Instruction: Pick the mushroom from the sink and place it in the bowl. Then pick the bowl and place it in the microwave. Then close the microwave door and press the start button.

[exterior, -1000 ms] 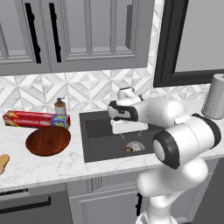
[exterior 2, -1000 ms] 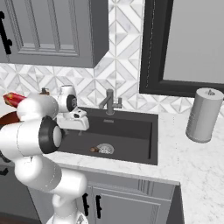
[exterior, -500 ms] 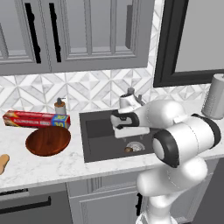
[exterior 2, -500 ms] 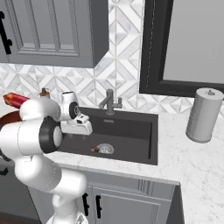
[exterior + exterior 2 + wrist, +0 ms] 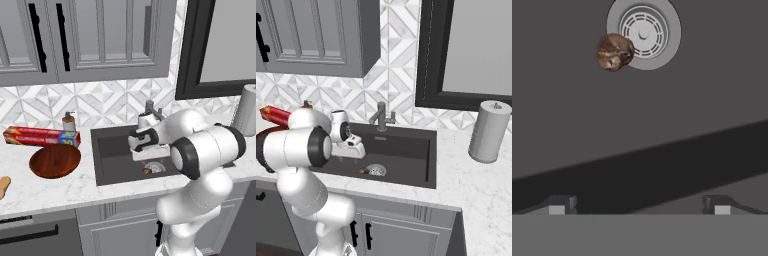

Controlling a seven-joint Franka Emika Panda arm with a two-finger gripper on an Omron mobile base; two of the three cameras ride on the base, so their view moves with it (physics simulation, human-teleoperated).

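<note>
Grey cabinets (image 5: 95,40) and a diamond-tiled wall back the marble desk (image 5: 55,187), into which the dark sink (image 5: 112,150) is set. At the desk's 9 o'clock side, seen from the left base view, the wide reddish-brown bowl (image 5: 55,161) sits empty, with a red and blue foil box (image 5: 42,136) just behind it and a grey paper-towel roll (image 5: 486,131) well apart at 3 o'clock of the basin. Over the basin the white arm (image 5: 205,150) reaches, its pincer (image 5: 639,209) released, jaws spread wide and holding nothing. In the hand view the silver drain (image 5: 644,32) lies at 12 o'clock, and the small brown mushroom (image 5: 614,51) rests on the sink floor touching the drain's rim at about 11 o'clock of the frame.

By my reading, the first step is in hand: the approach to the mushroom. The next move calls for shifting toward it, descending until the fingertips straddle it, then clenching.
</note>
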